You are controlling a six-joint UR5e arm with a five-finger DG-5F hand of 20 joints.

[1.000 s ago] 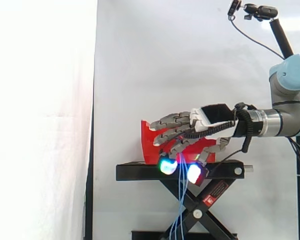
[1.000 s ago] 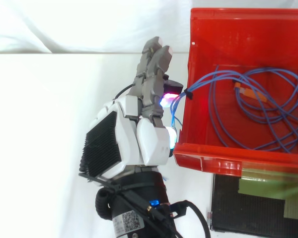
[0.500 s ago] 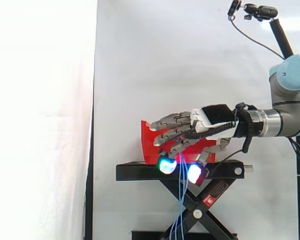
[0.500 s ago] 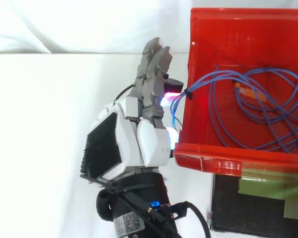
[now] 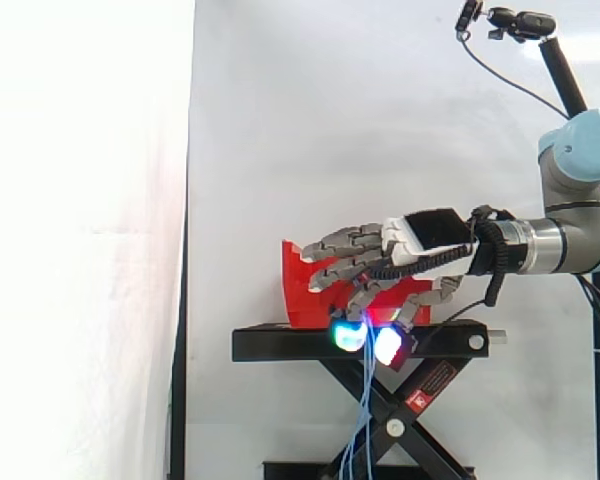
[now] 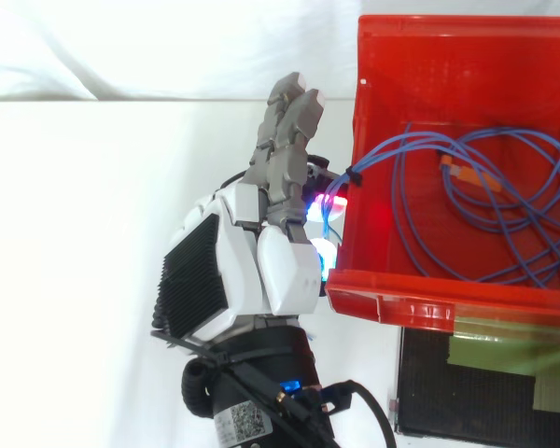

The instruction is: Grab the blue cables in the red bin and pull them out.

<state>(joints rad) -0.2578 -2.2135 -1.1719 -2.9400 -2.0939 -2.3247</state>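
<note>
The red bin [image 6: 420, 70] stands on a black stand [image 5: 280, 345]. Blue cables [image 6: 504, 215] lie coiled inside it, with an orange plug [image 6: 454, 168] among them. A bundle of these cables crosses the bin's left wall and hangs down past the stand [image 5: 362, 410]. My hand [image 6: 261, 271] is just outside that wall, level with the bin in the side view [image 5: 430, 232]. Its upper fingers reach forward almost straight. Its lower fingers curl down, and their glowing cyan and white pads close on the hanging cables from both sides.
The stand is a black scissor lift [image 5: 400, 420] in front of a white curtain. A black plate with green tape [image 6: 476, 383] lies beside the bin's near wall. A camera on a black pole [image 5: 520, 22] stands at the upper right.
The cyan-glowing finger has curled in toward the white-glowing one, narrowing the gap around the hanging cables. The arm and the bin have stayed in place.
</note>
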